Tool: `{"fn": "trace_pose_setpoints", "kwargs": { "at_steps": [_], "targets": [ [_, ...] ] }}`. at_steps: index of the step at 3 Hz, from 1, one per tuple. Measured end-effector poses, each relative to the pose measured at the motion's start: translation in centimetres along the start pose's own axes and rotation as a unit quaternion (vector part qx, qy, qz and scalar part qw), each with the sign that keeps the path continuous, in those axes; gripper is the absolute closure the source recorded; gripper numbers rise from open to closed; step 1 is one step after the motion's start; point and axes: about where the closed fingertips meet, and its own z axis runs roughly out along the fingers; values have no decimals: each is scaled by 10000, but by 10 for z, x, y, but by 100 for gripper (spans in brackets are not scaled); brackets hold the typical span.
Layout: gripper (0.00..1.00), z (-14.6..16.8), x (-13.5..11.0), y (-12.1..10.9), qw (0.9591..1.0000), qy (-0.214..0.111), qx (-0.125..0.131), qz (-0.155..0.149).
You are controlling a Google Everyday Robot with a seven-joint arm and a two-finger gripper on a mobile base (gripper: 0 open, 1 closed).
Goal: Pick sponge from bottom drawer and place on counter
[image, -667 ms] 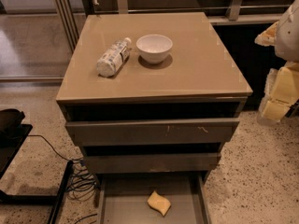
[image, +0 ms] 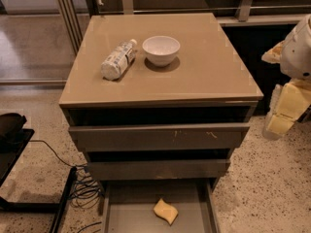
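Note:
The pale-yellow sponge (image: 165,211) lies flat on the grey floor of the open bottom drawer (image: 131,212), near its middle. The glossy beige counter (image: 204,72) is the top of the drawer cabinet. My gripper (image: 284,108), with yellowish pads, hangs at the right edge of the view. It is beside the cabinet's right side and higher than the counter, well above and to the right of the sponge. It holds nothing that I can see.
A white bowl (image: 161,49) and a plastic bottle (image: 118,59) lying on its side sit on the back left of the counter. The two upper drawers (image: 158,137) stand slightly ajar. Cables (image: 85,188) and a black stand (image: 12,144) are on the floor to the left.

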Motion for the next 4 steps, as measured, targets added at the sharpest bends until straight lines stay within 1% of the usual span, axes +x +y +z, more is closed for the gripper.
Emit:
{"fn": "trace_pose_setpoints", "kwargs": {
  "at_steps": [1, 2, 3, 4],
  "targets": [
    [0, 63, 18, 9, 9986, -326, -381, 143],
    [0, 124, 33, 27, 9947, -870, -532, 137],
    [0, 173, 47, 71, 9952, -971, -44, -57],
    [0, 173, 47, 71, 9953, -970, -45, -58]
  ]
}}
